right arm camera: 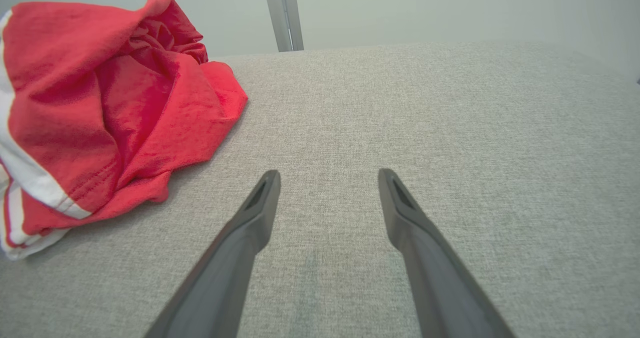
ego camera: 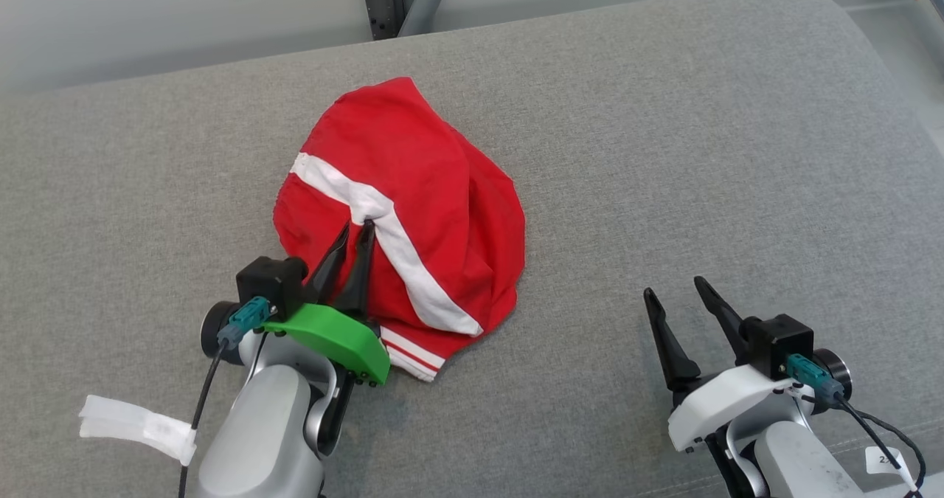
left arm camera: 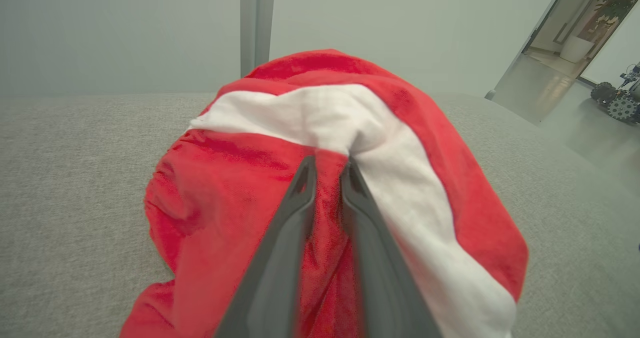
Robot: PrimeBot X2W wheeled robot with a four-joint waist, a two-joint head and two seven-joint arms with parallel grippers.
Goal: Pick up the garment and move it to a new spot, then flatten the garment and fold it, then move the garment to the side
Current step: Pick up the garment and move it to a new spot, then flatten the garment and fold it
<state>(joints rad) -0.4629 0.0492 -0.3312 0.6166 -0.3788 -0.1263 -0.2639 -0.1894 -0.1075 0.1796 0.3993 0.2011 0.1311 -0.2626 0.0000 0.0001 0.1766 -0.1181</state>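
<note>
- Overhead, from the head view, the red garment with a white stripe lies crumpled in a mound on the grey fabric-covered bench, left of its middle.
- The left gripper reaches onto the garment's near side, its 2 fingers drawn narrow, tips at the white stripe.
- The right gripper sits well apart from the garment at the lower right, fingers spread wide over bare fabric.
- Next, the left wrist view: the left gripper stands nearly closed, with a ridge of red cloth from the garment pinched between the 2 fingers, just below the white band.
- The bench stretches away on both sides of the mound.
- Last, the right wrist view: the right gripper is wide and holds nothing, with the bench beneath it.
- The garment bunches at the upper left, clear of both fingers.
</note>
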